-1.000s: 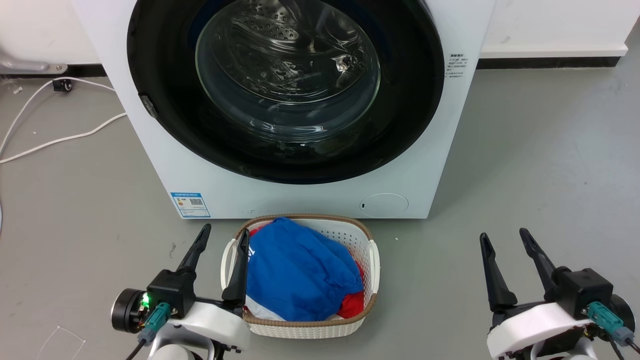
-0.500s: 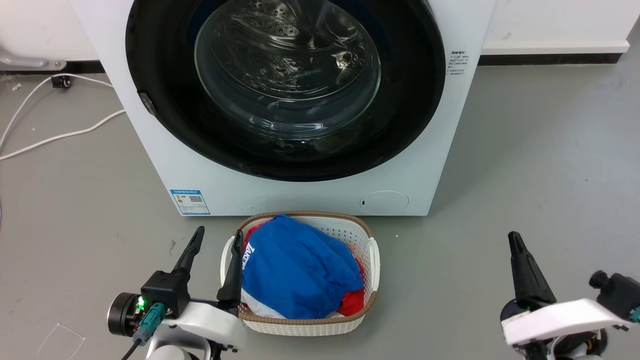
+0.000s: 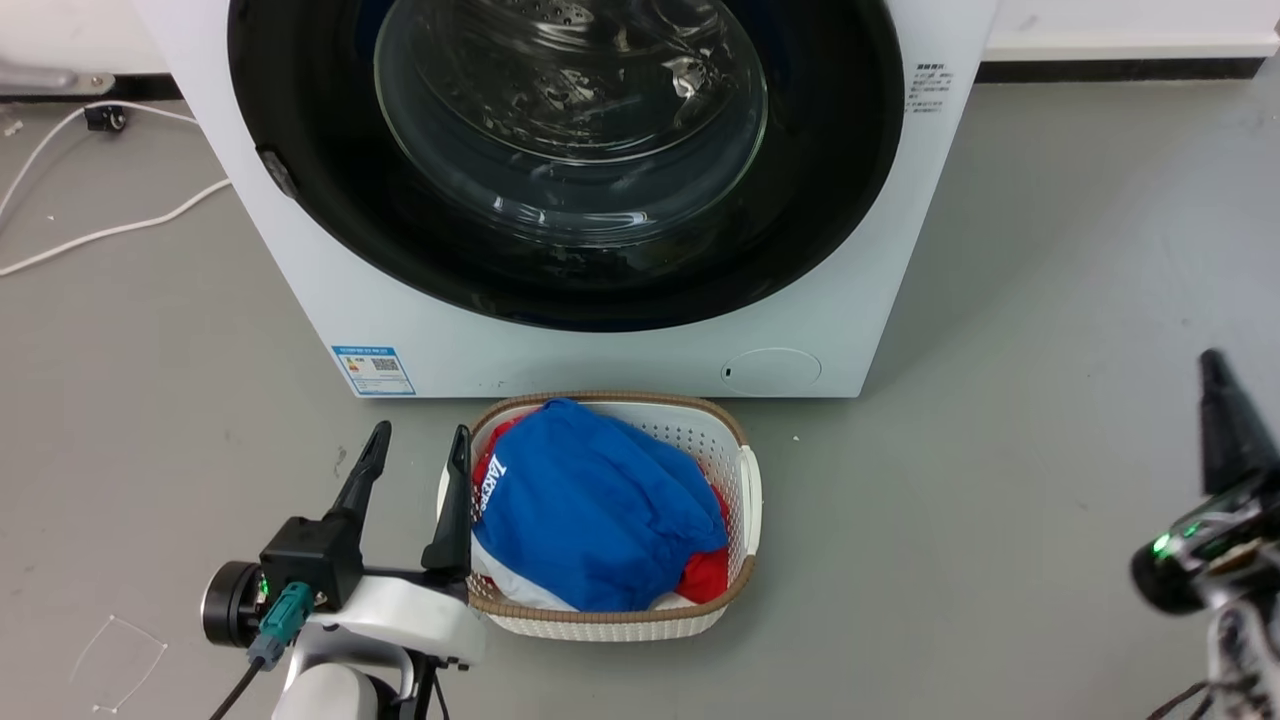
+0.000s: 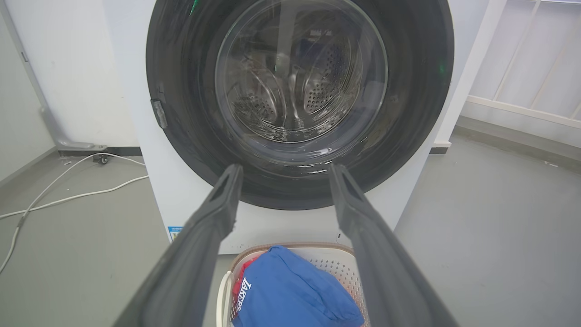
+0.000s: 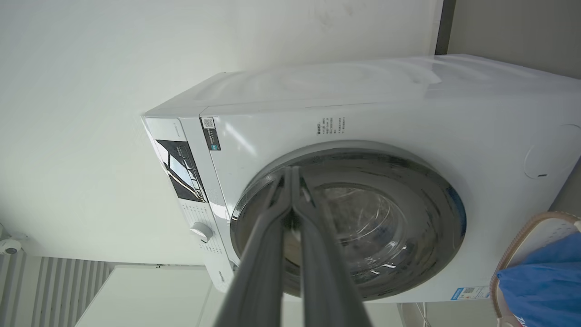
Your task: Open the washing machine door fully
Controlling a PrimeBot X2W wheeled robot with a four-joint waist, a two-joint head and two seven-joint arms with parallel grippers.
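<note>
The washing machine (image 3: 560, 360) is a white front-loader straight ahead. Its washing machine door (image 3: 570, 110), a glossy black disc with a clear glass bowl, lies flat against the front, shut. A small grey catch (image 3: 277, 172) sits on the door's left edge. My left gripper (image 3: 420, 432) is open in the air above the floor, left of the basket, pointing at the door (image 4: 299, 91) from a distance; its fingers (image 4: 285, 168) hold nothing. My right gripper (image 3: 1214, 362) is far right, rolled on its side. Its fingers (image 5: 288, 170) are pressed together, well away from the door (image 5: 363, 227).
A white laundry basket (image 3: 745, 470) with a brown rim stands on the grey floor just before the machine, holding blue cloth (image 3: 590, 500) and red cloth. A white cable (image 3: 100, 235) lies on the floor at left. Open floor stretches right of the machine.
My right gripper has shut, rolled onto its side and shifted toward the right edge of the head view. The head camera has moved, sliding the whole scene. The left gripper stays open.
</note>
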